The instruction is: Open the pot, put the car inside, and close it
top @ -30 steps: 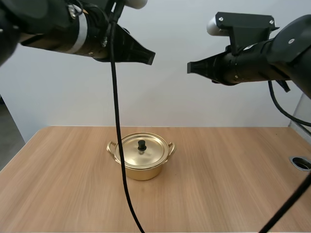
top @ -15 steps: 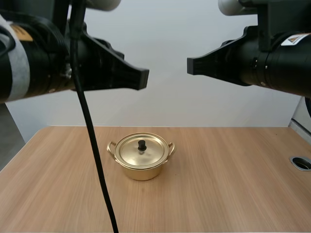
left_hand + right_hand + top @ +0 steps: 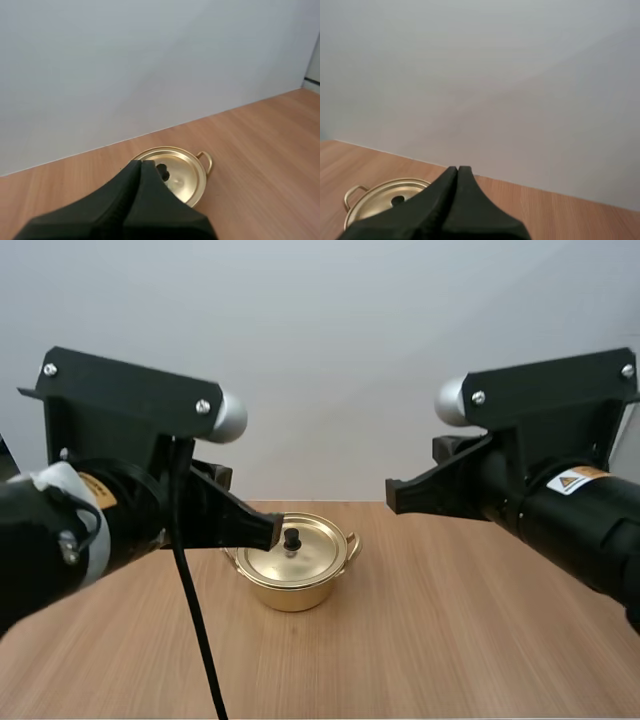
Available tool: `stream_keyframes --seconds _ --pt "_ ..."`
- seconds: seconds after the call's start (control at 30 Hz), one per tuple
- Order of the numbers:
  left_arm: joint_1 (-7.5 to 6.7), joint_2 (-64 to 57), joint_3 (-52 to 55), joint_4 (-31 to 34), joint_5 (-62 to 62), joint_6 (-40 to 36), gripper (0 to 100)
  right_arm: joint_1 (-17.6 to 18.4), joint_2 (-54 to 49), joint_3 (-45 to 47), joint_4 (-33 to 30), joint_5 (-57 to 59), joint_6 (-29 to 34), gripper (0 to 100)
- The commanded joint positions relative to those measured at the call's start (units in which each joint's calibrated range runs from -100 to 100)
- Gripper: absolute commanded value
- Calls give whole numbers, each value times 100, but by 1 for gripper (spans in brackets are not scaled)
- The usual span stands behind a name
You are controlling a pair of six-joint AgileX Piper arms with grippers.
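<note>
Centrally, shiny gold pot, lid on, black knob; left end effector, right end effector both pressed together, empty.

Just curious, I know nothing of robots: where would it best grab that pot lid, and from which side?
Probably the black knob at the centre of the lid, from straight above: it stands upright, the only raised part, while the lid lies flat on the pot.

Plain pale grey wall across upper half of high view, smooth, evenly lit. Light wooden table across lower half, grain running front to back, matte top. Far table edge straight against wall, mid-frame. Soft diffuse light.
</note>
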Motion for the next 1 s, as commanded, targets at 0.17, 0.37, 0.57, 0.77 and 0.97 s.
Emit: stream_keyframes --seconds 0.17,0.37,0.57,0.77,0.97 --pt "2 -577 2781 278 -4558 -223 0 -1 -6 395 -289 -12 -3 0" --pt "2 -942 4200 278 -6371 -284 0 -1 -6 399 -483 -59 -3 0" --pt "99 -1605 4358 324 -5108 -284 0 -1 -6 399 -470 -114 122 0" --pt "107 -1781 4358 324 -5159 -284 0 -1 -20 503 -795 -401 299 0" --pt "126 -1781 4358 324 -5367 -284 0 -1 -21 1610 -1563 -3217 710 0"
